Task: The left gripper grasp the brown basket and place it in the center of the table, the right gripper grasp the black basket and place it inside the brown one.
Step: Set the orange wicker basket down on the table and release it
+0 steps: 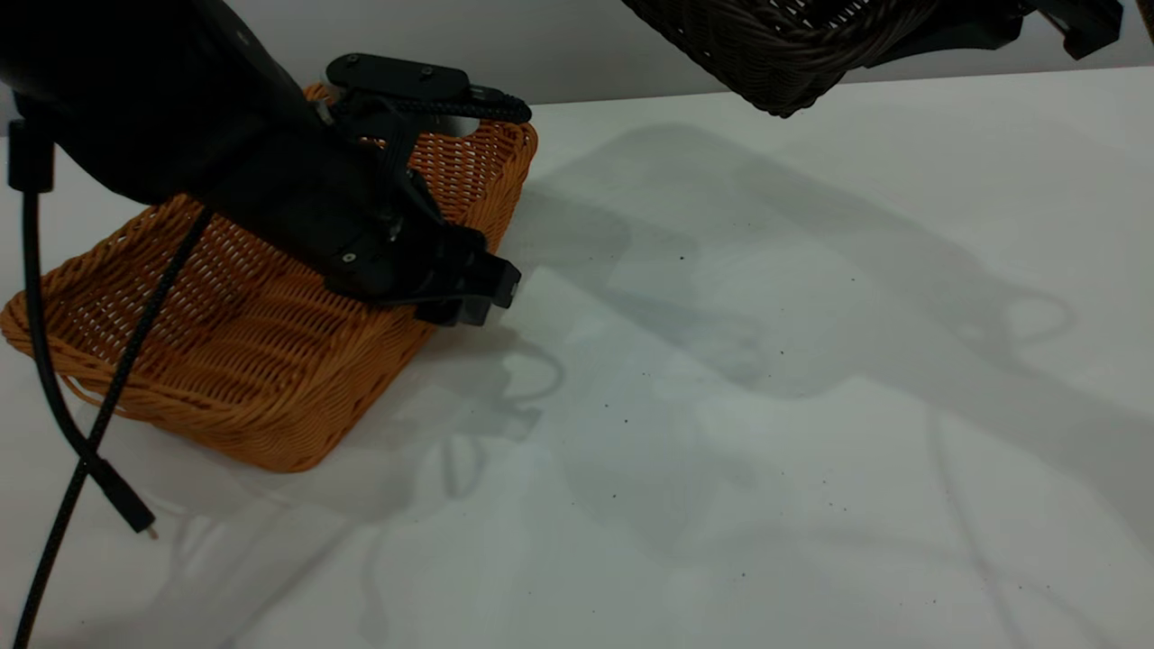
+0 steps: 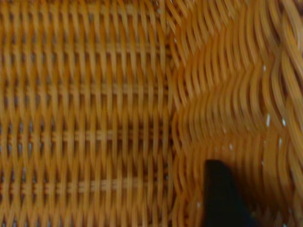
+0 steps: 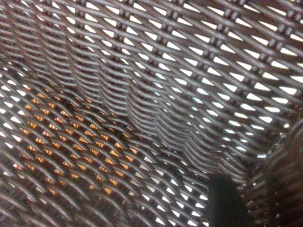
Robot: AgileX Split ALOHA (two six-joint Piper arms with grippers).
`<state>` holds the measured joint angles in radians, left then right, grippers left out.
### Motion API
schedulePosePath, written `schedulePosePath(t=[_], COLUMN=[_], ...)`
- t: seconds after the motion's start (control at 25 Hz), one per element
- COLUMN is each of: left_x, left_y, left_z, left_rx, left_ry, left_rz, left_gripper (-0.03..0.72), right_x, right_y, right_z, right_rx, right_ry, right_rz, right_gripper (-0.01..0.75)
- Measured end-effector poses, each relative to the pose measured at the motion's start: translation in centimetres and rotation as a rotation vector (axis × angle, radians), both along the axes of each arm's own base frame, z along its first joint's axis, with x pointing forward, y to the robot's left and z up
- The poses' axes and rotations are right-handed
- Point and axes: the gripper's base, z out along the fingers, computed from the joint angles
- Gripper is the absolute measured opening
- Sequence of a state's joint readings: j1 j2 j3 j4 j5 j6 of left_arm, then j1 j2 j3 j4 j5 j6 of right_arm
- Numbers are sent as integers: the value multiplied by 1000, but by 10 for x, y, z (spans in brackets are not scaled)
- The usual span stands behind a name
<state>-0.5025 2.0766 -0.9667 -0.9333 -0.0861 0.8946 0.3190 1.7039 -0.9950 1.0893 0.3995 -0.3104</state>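
At table left: brown basket (image 1: pixel 261 342), woven, orange-brown, seated on the white table (image 1: pixel 811 379) at the left side and well apart from the centre; its near-right edge appears slightly raised off the surface, though this is not certain from the exterior view. The right-hand wall is straddled by the left gripper (image 1: pixel 469 293), with one finger (image 2: pixel 220 196) seen inside against the weave in the left wrist view. The gripper is judged to be closing on that rim.

At upper right, overhead: black basket (image 1: pixel 775 45), dark wicker, carried clear of the table by the right gripper (image 1: pixel 1037 22) (mostly cropped by the top edge). One dark finger (image 3: pixel 227 201) is seen inside the basket wall in the right wrist view, so a closed hold on the rim is inferred. Orange is glimpsed through the open weave, which suggests the brown basket lies somewhere below and beyond.

Hazards noted, as judgement:
- A one-sided rim hold lets the brown basket tilt or pivot; if dragged, its far edge may catch on the table and the basket may twist out of the fingers.
- The black basket is held high and tipped; a slip at the rim would drop it onto the bare table.
- If the black basket is lowered before the brown one is centred and released, the arms may collide, or the black basket may land on the rim rather than inside.
- The loose cable (image 1: pixel 90 424) hanging beside the left arm could snag the brown basket's edge during travel.
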Motion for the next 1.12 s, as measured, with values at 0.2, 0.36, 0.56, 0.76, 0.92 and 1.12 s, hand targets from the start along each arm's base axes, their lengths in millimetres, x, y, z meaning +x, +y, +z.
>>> schedulePosePath(t=[0.2, 0.36, 0.56, 0.76, 0.92, 1.12], left_x=[-1, -6, -21, -46, -68, -77], left_y=[0, -3, -11, -30, -52, -63], left_z=[-1, -3, -6, -5, 3, 5], left_rx=[38, 70, 65, 27, 30, 66], left_ry=[-8, 27, 129, 219, 216, 173], left_rz=[-69, -201, -430, -695, -902, -1009], left_gripper=[99, 102, 102, 103, 103, 103], right_x=[0, 1, 12, 24, 25, 24], right_y=[0, -1, -14, -37, -47, -46], right_z=[0, 1, 14, 30, 34, 34], right_rx=[0, -17, -20, -30, -38, -38], right_ry=[0, -21, -59, -69, -52, -45], right_rz=[-1, 15, 63, 100, 137, 150], right_gripper=[299, 299, 299, 299, 299, 299])
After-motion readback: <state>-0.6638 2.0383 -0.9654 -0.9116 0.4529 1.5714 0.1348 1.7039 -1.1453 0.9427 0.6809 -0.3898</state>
